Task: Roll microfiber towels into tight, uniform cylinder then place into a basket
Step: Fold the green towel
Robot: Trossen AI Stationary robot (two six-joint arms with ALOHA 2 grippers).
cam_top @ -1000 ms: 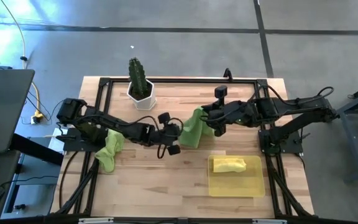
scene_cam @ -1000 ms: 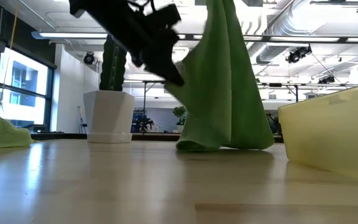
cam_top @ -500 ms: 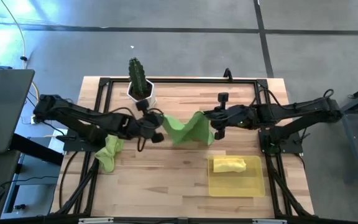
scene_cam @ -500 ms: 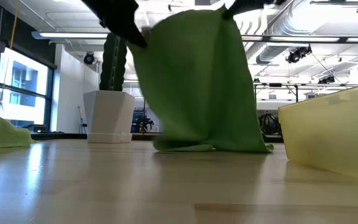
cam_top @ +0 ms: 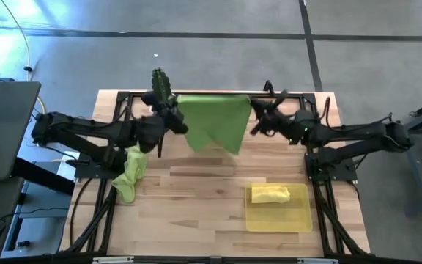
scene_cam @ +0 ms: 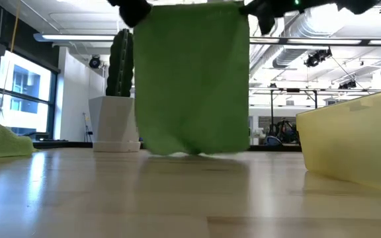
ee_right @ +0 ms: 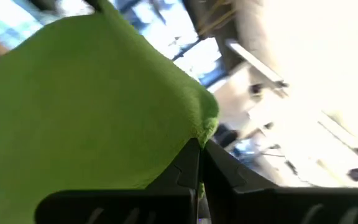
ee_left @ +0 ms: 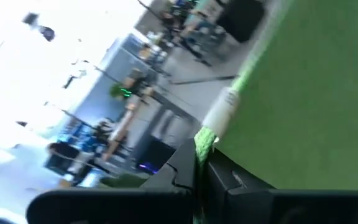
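Three towels. One green towel (cam_top: 215, 121) hangs spread flat between the two grippers, its lower edge just at the table (cam_top: 196, 191) near the far side. Left gripper (cam_top: 176, 114) is clamped on one top corner, right gripper (cam_top: 256, 110) clamped on the other; both wrist views show dark fingers pinched together on a green corner. Second green towel (cam_top: 129, 174) lies crumpled at the table's left edge, under the left arm. One yellow towel (cam_top: 270, 194), bunched into a loose roll, sits inside the basket (cam_top: 277, 216) on the near right side of the table, well apart from the hanging towel. One basket. One white pot with a cactus (cam_top: 162, 89) stands at the far left edge, just beside the left gripper.
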